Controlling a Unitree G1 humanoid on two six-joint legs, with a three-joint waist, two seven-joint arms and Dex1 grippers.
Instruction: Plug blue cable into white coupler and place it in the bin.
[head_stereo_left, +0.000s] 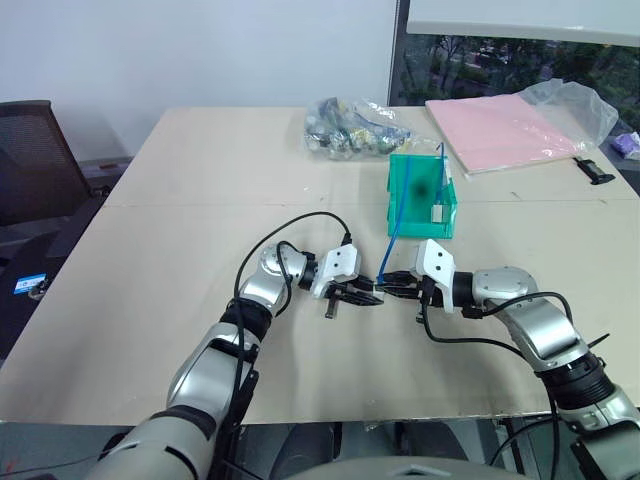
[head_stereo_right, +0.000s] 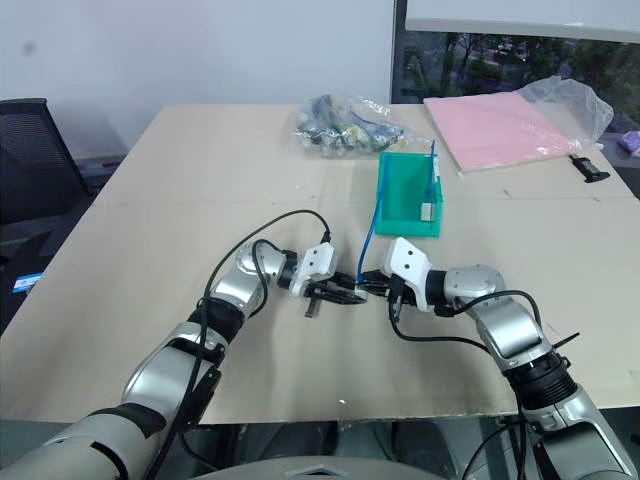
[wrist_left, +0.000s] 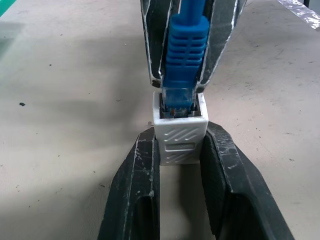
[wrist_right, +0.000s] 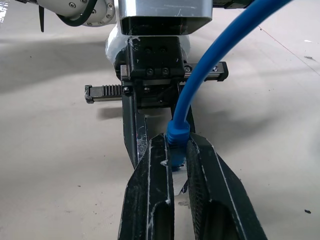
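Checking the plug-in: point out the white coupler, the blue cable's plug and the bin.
white coupler (wrist_left: 180, 137), left wrist view, its patterned face.
blue cable (wrist_left: 183, 42), left wrist view, ribbed boot behind the plug.
bin (head_stereo_left: 412, 195), left eye view, teal front wall.

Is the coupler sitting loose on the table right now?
No: the left gripper's fingers clamp the white coupler on both sides, with the blue cable's plug at its socket.

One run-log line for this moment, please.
phase: plugging | left gripper: shut on white coupler | right gripper: shut on blue cable | plug at socket | bin: not yet
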